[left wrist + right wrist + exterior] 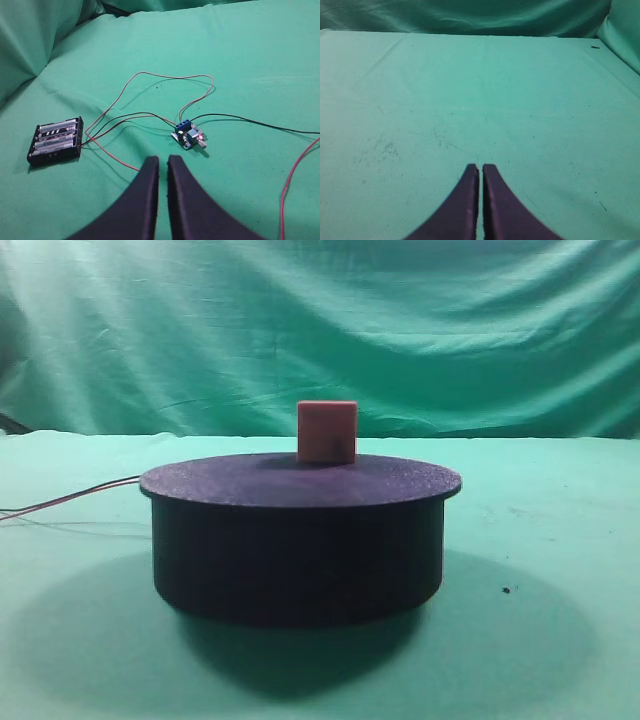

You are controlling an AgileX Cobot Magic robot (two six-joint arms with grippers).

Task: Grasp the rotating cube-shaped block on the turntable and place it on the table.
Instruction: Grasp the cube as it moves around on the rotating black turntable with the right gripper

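Note:
A salmon cube-shaped block (327, 431) stands near the far edge of the black round turntable (300, 540), which rests on the green-cloth table (560, 570). Neither gripper appears in the exterior high view. My left gripper (163, 161) is shut with nothing in it, hovering over green cloth near a battery holder and a small circuit board. In the right wrist view my right gripper (480, 168) is shut and empty above bare green cloth (480, 90). Neither wrist view shows the block or the turntable.
A black battery holder (56, 140) and a small blue circuit board (189, 135) lie on the cloth, joined by red and black wires (150, 80). Thin wires (70, 502) trail left from the turntable. A green backdrop (320, 330) rises behind.

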